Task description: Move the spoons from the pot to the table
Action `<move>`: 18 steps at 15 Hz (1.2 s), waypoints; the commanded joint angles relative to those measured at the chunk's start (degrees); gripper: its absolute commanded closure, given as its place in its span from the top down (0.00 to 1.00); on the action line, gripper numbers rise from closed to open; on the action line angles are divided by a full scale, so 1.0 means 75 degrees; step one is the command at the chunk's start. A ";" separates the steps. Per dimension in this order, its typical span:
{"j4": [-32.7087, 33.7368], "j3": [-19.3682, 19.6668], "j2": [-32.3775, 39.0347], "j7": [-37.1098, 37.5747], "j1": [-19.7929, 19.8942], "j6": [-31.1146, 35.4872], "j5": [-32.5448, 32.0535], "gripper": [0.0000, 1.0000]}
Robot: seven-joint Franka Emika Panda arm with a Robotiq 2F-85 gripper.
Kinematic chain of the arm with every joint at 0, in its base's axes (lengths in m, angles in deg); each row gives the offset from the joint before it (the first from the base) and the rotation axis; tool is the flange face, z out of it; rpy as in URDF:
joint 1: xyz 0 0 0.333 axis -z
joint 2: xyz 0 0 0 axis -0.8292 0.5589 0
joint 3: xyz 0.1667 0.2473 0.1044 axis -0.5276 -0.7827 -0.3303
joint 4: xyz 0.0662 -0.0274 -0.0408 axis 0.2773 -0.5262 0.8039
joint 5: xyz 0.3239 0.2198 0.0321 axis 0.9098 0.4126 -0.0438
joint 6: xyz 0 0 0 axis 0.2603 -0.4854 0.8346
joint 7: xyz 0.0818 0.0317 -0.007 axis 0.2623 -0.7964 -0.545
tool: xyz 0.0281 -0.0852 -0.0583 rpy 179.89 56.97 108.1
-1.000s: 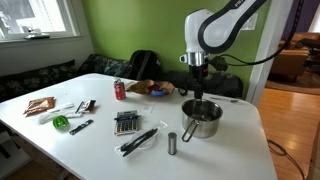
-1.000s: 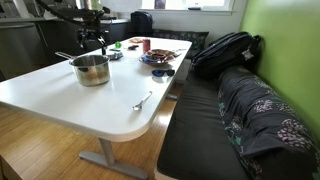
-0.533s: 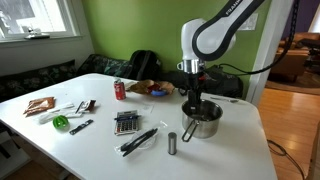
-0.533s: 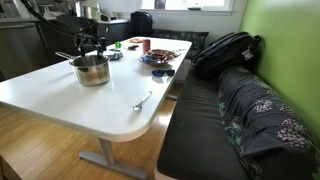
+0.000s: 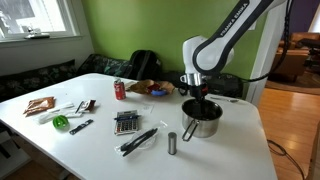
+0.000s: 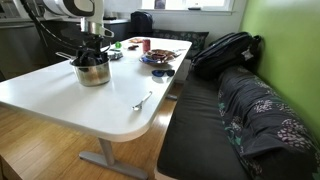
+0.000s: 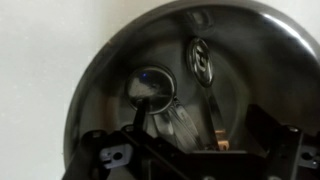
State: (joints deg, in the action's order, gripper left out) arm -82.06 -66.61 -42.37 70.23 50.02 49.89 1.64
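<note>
Spoons (image 7: pixel 150 86) lie on the floor of the pot (image 7: pixel 97 72). The wrist view shows two: one bowl sits near the centre with its handle running back toward the camera, and a second spoon (image 7: pixel 201 58) lies nearer the far wall, its handle slanting down to the right. I cannot tell whether the two handles touch. A further spoon (image 6: pixel 142 101) lies out on the worktop (image 6: pixel 50 95) near the rounded corner, well apart from the pot. Handling, as a judgement: they are thin, stiff, light metal lying flat on polished steel, so they are likely to skate or pivot under a pinch. The best hold looks to be across the narrow handle just behind the bowl, or wherever a handle lifts off the pot floor. Jaws are spread apart, with dark fingers (image 7: pixel 105 160) at either side of the lower edge of the wrist view and nothing clamped between them. In both exterior views the arm (image 5: pixel 205 50) points straight down, jaws inside the pot rim. Beyond the pot, a grey cylinder (image 5: pixel 172 143) stands near it, with black utensils (image 5: pixel 138 140) further off and a red can (image 5: pixel 120 90) well apart.
</note>
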 commanded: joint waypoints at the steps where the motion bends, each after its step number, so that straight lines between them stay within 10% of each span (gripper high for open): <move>1: 0.0337 -0.0153 0.0492 -0.0698 0.0147 -0.0036 -0.0124 1.00; 4: 0.0458 -0.0278 0.0593 -0.1107 0.0159 0.0058 -0.0106 0.92; 5: 0.0484 -0.0322 0.0603 -0.1240 0.0176 0.0081 -0.0085 0.74; 13: 0.0632 -0.0534 0.0672 -0.1904 0.0212 -0.0025 -0.0102 0.15; 18: 0.0774 -0.0550 0.0797 -0.2033 0.0212 -0.0142 -0.0113 0.03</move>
State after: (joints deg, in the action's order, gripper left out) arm -77.54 -69.90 -37.77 55.97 50.61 49.85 1.56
